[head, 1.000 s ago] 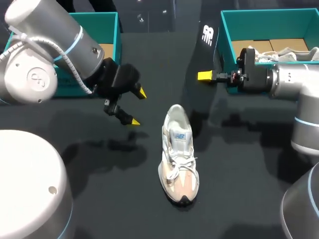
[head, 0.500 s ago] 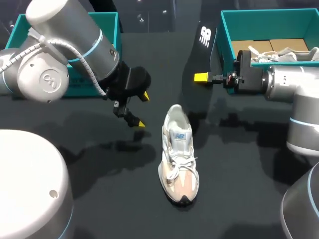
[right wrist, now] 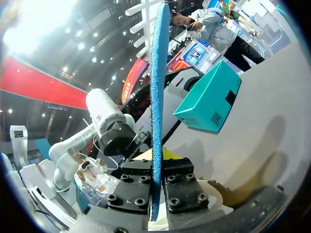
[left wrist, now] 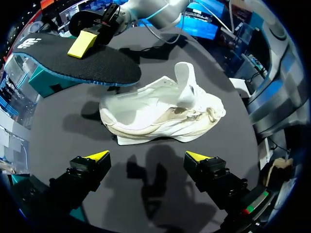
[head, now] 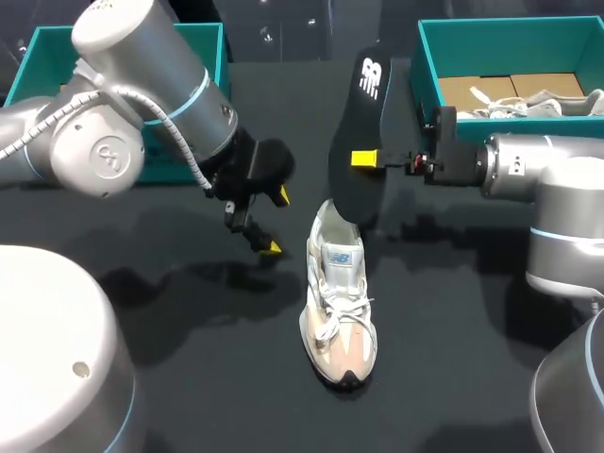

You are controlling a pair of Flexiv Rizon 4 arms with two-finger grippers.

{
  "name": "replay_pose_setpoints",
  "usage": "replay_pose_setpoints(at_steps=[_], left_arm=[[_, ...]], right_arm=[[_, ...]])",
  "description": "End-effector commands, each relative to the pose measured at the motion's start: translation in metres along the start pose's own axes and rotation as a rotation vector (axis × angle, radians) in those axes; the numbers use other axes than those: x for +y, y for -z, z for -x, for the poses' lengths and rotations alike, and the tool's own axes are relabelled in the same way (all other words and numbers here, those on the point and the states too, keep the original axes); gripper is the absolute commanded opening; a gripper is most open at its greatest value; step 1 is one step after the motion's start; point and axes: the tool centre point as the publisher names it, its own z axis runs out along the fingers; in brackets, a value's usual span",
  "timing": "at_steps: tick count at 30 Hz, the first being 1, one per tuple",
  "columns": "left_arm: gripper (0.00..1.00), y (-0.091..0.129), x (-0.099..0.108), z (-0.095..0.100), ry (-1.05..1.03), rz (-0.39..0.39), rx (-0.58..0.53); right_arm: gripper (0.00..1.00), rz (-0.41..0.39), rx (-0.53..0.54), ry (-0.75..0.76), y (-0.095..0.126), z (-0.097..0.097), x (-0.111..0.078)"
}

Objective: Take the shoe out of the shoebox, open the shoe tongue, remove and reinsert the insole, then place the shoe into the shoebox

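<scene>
A white and beige shoe (head: 338,293) lies on the black table, toe toward the near edge; in the left wrist view the shoe (left wrist: 165,114) shows its tongue lifted. My right gripper (head: 366,159) is shut on the black insole (head: 361,113), which hangs with its lower end over the shoe's heel opening. From the right wrist the insole (right wrist: 156,73) appears edge-on, blue, clamped between the right gripper (right wrist: 156,167) fingers. My left gripper (head: 276,222) hangs open just left of the shoe's heel, empty. Ahead of the left gripper (left wrist: 148,158) the shoe stands on its sole, with the insole (left wrist: 73,60) beyond it.
A teal shoebox (head: 429,57) stands at the back right with a second white shoe (head: 543,97) on cardboard inside. Another teal box (head: 215,47) sits at the back left behind my left arm. A large white rounded robot part (head: 57,349) fills the near left.
The right gripper has carried the insole leftward and down, over the shoe's heel. The left arm has swung right, bringing its open gripper close to the shoe. The shoe has not moved.
</scene>
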Motion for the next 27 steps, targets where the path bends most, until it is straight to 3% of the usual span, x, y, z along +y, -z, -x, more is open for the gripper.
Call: replay_pose_setpoints(at_steps=[1, 27], left_arm=[[1.00, -0.017, -0.002, 0.006, 0.003, 0.010, 0.014], [1.00, -0.048, 0.000, 0.016, -0.049, 0.010, 0.037]], right_arm=[[0.00, 0.008, 0.009, 0.016, -0.005, 0.001, -0.004], [0.00, 0.023, 0.037, 0.044, -0.014, 0.004, -0.018]])
